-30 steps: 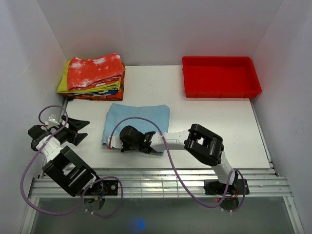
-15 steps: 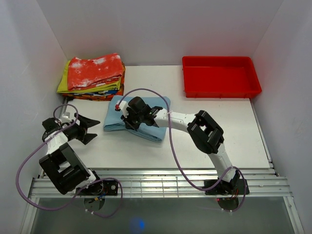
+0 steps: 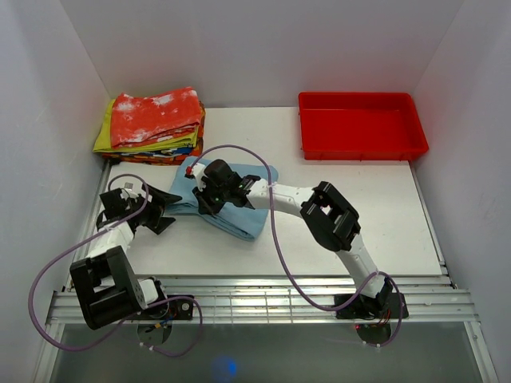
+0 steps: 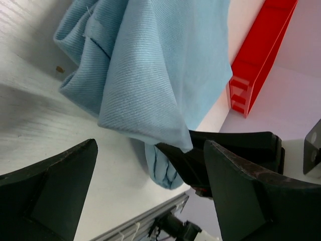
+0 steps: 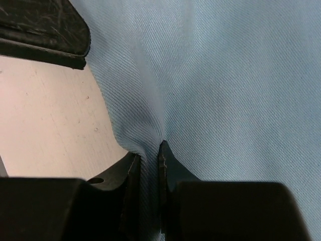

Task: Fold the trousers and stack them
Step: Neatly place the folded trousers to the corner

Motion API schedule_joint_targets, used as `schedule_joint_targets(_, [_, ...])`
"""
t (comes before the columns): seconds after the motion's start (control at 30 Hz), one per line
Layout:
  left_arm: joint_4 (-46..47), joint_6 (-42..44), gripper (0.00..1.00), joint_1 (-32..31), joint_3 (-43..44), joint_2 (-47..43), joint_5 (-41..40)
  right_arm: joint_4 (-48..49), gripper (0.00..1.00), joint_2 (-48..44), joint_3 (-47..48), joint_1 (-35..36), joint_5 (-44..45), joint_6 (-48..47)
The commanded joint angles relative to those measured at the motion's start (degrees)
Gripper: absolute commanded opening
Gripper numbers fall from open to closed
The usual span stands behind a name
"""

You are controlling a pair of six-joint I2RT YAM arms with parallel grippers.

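The light sky-blue trousers (image 3: 243, 209) lie folded left of the table's middle, their left part bunched and raised. My right gripper (image 3: 206, 194) is shut on that raised part. In the right wrist view its jaws (image 5: 149, 168) pinch a ridge of the trousers (image 5: 230, 75). My left gripper (image 3: 166, 212) is open just left of the bundle, pointing at it. In the left wrist view the trousers (image 4: 150, 70) hang ahead of my open left gripper (image 4: 150, 188), with nothing between its fingers. A black finger of the right gripper (image 4: 193, 160) shows under the cloth.
A stack of folded clothes (image 3: 153, 126), red-and-white mottled on top, sits at the back left, close behind the trousers. A red tray (image 3: 361, 125) stands at the back right, also seen as a red tray (image 4: 261, 55) from the left wrist. White walls enclose the table (image 3: 383, 215).
My right gripper carried the trousers' near edge up and back, bunching the cloth. My left arm swung right, closer to the trousers, still open.
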Motion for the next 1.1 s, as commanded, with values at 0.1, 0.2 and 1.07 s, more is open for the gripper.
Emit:
schedule_joint_targets(0.1, [13.83, -10.66, 0.98, -4.21, -7.69, -8.07, -11.07, 3.69, 0.08, 0.57, 3.58, 1.06, -1.74, 5.82])
schedule_joint_targets(0.2, [14.65, -11.89, 0.98, -5.89, -8.66, -7.11, -13.36, 3.86, 0.08, 0.84, 4.02, 1.76, -1.83, 6.70])
schedule_joint_targets(1.07, [36.70, -12.60, 0.67, -8.61, -11.47, 12.05, -7.21, 7.64, 0.08, -0.92, 1.03, 4.23, -12.02, 11.45])
